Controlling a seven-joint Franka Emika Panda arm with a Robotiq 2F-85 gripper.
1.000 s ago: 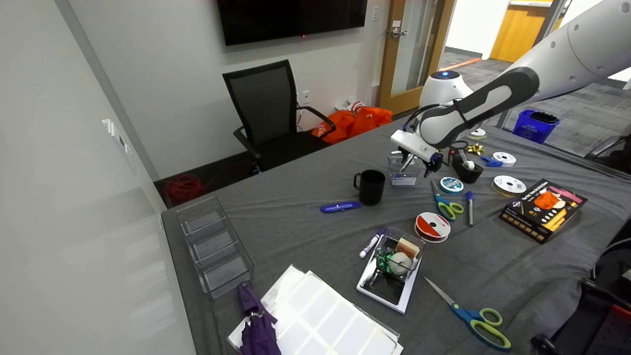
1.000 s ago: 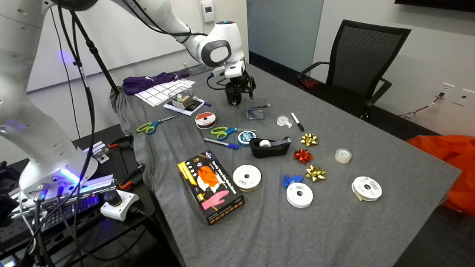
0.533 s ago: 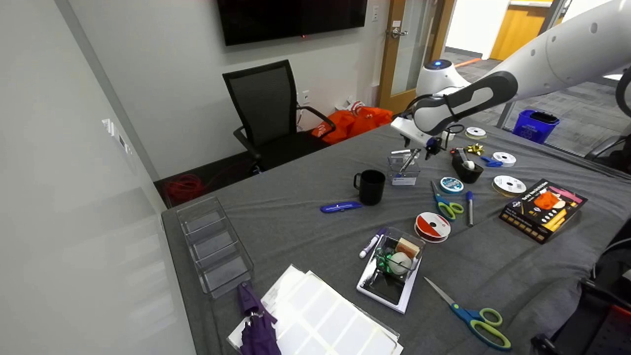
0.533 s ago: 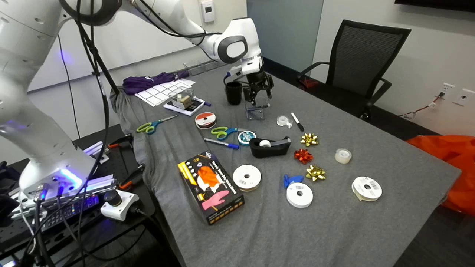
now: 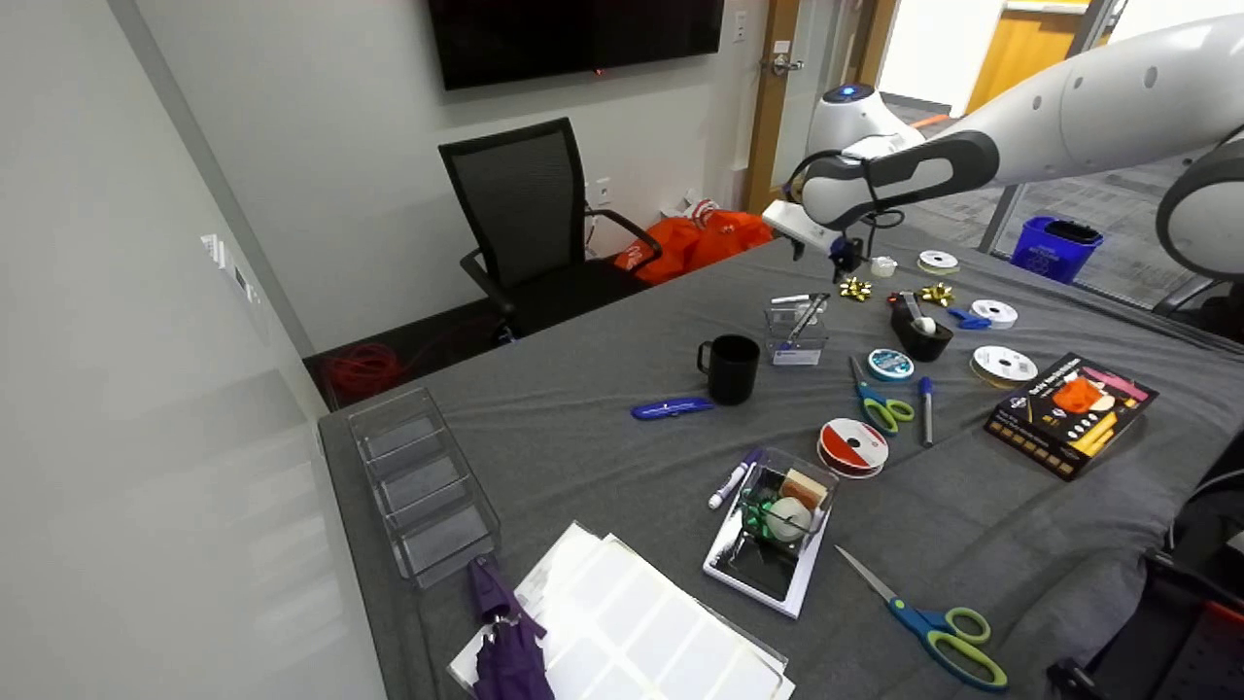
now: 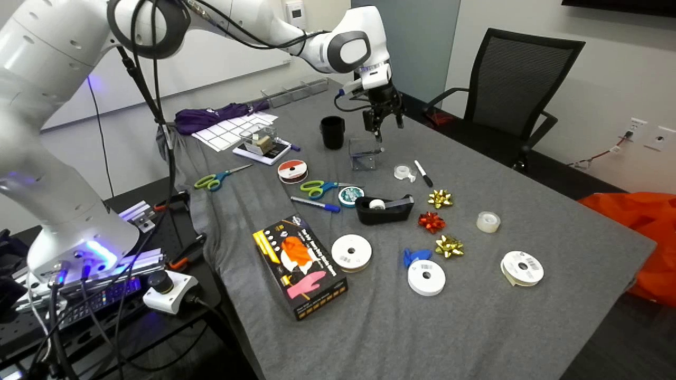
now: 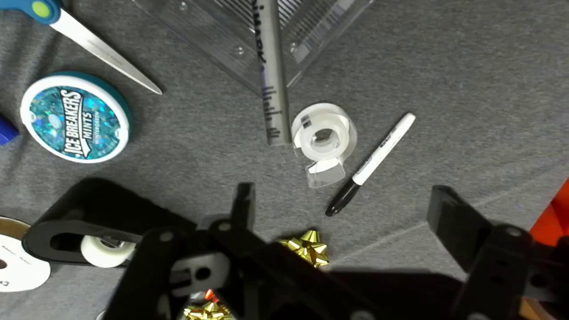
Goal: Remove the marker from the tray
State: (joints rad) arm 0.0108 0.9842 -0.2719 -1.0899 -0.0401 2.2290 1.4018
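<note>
A clear tray point(image 5: 797, 343) stands on the grey table; it also shows in an exterior view point(image 6: 363, 162) and at the top of the wrist view point(image 7: 222, 49). A grey marker point(image 5: 805, 319) leans in it, its upper end sticking out over the rim. The marker also shows in the wrist view point(image 7: 272, 84) and an exterior view point(image 6: 369, 152). My gripper point(image 7: 343, 194) is open and empty, above the table and beyond the tray; both exterior views show it point(image 5: 819, 262) point(image 6: 388, 132). Its fingers touch neither tray nor marker.
Beside the tray lie a clear tape roll point(image 7: 324, 138), a white marker with a black cap point(image 7: 373, 162), a mint tin point(image 7: 75, 118) and scissors point(image 7: 106, 53). A black mug point(image 5: 732, 369) and a black tape dispenser point(image 6: 384, 210) stand near. Gold bows point(image 6: 440, 198) lie farther off.
My gripper has moved away from beside the mug, past the tray, toward the table's long edge by the chair, and now sits higher. The tray and grey marker have not moved.
</note>
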